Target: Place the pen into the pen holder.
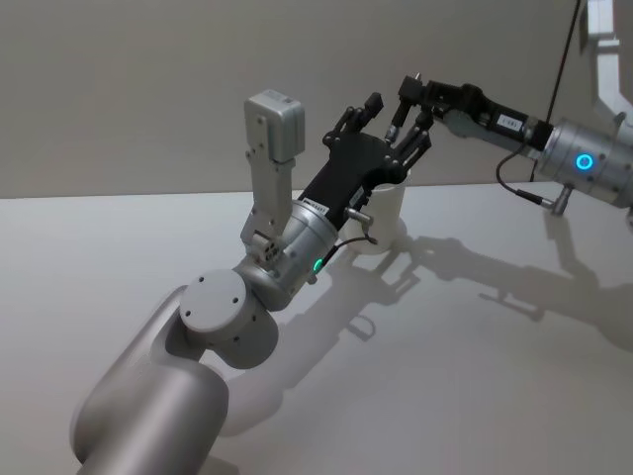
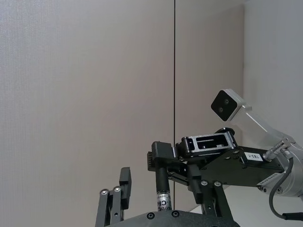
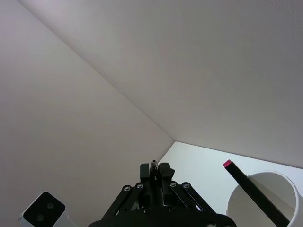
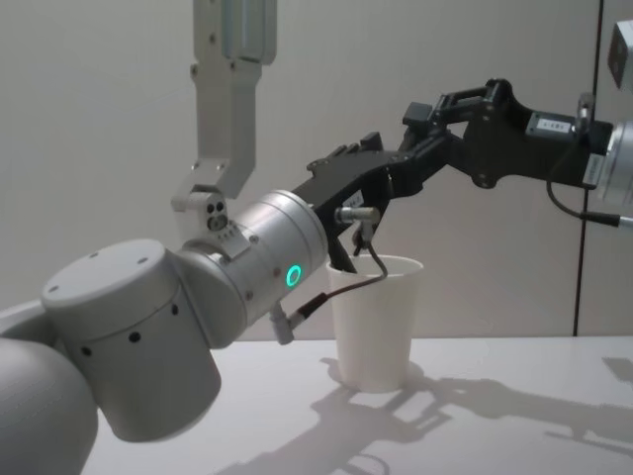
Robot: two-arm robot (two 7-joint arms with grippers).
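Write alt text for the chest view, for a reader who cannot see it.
Both grippers meet just above a white paper cup standing upright on a white table. The left gripper reaches in from the lower left on a thick silver arm, and the right gripper comes from the right edge. Grey wall behind.

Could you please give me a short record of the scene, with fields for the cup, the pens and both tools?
pen holder: white paper cup, upright on the table
pink-ended pen: black, leaning inside the pen holder, pink end above the rim
right tool: above the pen holder, shut on the second pen
second pen: tip shows between the right tool's fingers
left tool: raised over the pen holder, close to the right tool
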